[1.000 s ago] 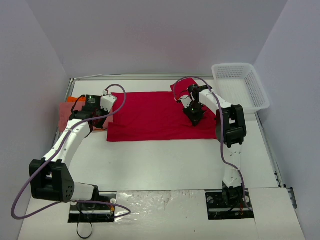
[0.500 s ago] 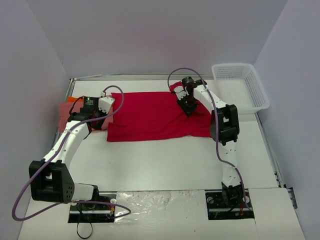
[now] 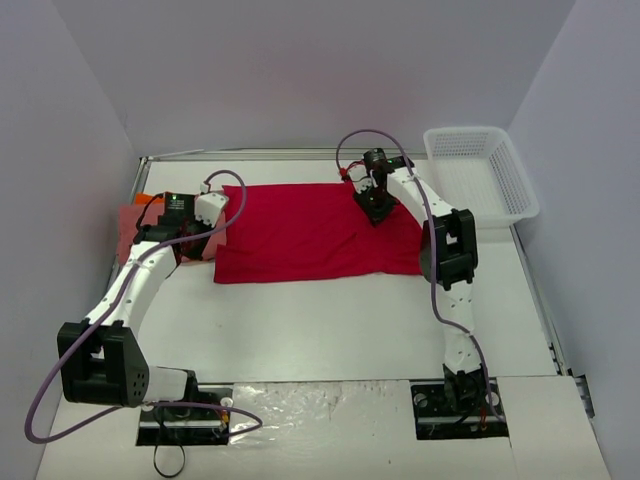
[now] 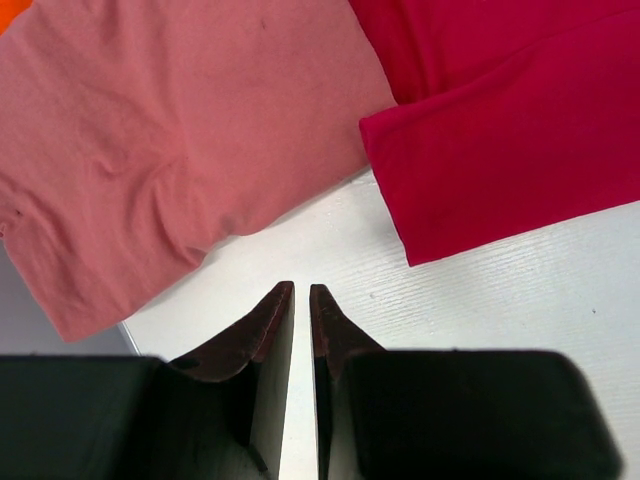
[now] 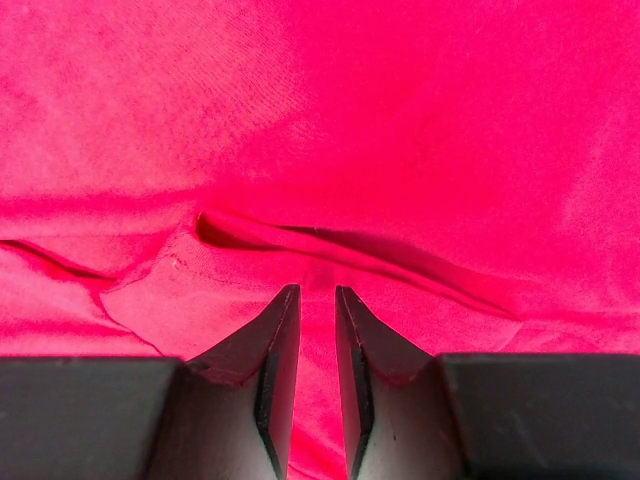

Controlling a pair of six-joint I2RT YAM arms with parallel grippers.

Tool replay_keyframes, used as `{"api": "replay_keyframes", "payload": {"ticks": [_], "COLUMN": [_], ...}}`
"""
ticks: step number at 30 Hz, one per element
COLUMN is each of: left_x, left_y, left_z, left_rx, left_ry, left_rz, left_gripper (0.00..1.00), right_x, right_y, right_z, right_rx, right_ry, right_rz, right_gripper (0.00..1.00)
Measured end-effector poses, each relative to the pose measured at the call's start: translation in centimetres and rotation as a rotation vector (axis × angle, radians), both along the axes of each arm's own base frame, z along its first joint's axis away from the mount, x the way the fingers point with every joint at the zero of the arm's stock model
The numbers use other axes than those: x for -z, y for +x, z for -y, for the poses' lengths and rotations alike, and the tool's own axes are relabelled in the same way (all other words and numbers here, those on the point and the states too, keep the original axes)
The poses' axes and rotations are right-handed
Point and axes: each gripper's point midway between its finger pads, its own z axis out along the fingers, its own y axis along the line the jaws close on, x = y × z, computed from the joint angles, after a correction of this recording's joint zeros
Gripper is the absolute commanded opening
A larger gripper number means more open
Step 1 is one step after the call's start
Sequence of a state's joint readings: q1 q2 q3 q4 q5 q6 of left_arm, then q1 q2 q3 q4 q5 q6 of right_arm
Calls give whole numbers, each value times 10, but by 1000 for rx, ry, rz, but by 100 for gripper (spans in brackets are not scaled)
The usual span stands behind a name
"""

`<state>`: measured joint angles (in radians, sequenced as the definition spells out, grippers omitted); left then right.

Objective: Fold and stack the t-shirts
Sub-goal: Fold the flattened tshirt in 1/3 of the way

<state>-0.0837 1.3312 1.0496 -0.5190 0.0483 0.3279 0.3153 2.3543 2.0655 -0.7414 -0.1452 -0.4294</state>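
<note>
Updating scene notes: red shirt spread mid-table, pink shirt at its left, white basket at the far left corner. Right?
Not quite. The white basket sits at the far right corner, as the top external view shows. The rest holds: the red shirt is spread mid-table and the pink shirt lies at its left.

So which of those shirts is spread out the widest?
The bright red t-shirt: it lies spread across the middle of the table, while the salmon pink t-shirt and the orange t-shirt sit at the left edge, the orange barely showing.
</note>
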Motion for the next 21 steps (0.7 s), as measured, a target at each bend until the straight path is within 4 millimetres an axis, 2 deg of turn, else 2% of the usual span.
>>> {"api": "replay_keyframes", "payload": {"ticks": [3, 6, 7, 8, 11, 16, 18, 21], "left_x": [0, 0, 0, 0, 1, 2, 3, 8], "left_y": [0, 0, -1, -1, -5, -8, -9, -8], "left_z": [1, 3, 5, 8, 18, 36, 44, 56], "left_rx": [2, 10, 19, 30, 71, 141, 173, 219], "left_ry": [-3, -12, -23, -36, -78, -101, -100, -88], "left_rz": [0, -1, -2, -4, -17, -29, -32, -43], "left_gripper": [12, 8, 6, 5, 2, 2, 2, 2], "right_x": [6, 8, 6, 2, -18, -55, -60, -55], "right_y": [-5, -20, -25, -32, -52, -74, -82, -95], "right_z": [5, 18, 25, 32, 57, 90, 103, 113], "right_rx": [14, 32, 40, 49, 82, 129, 151, 164], "right_ry": [-9, -27, -33, -42, -57, -66, -74, -94], "right_rz": [-9, -32, -31, -34, -23, 44, 56, 35], "right_gripper": [14, 11, 4, 0, 0, 0, 0, 0]}}
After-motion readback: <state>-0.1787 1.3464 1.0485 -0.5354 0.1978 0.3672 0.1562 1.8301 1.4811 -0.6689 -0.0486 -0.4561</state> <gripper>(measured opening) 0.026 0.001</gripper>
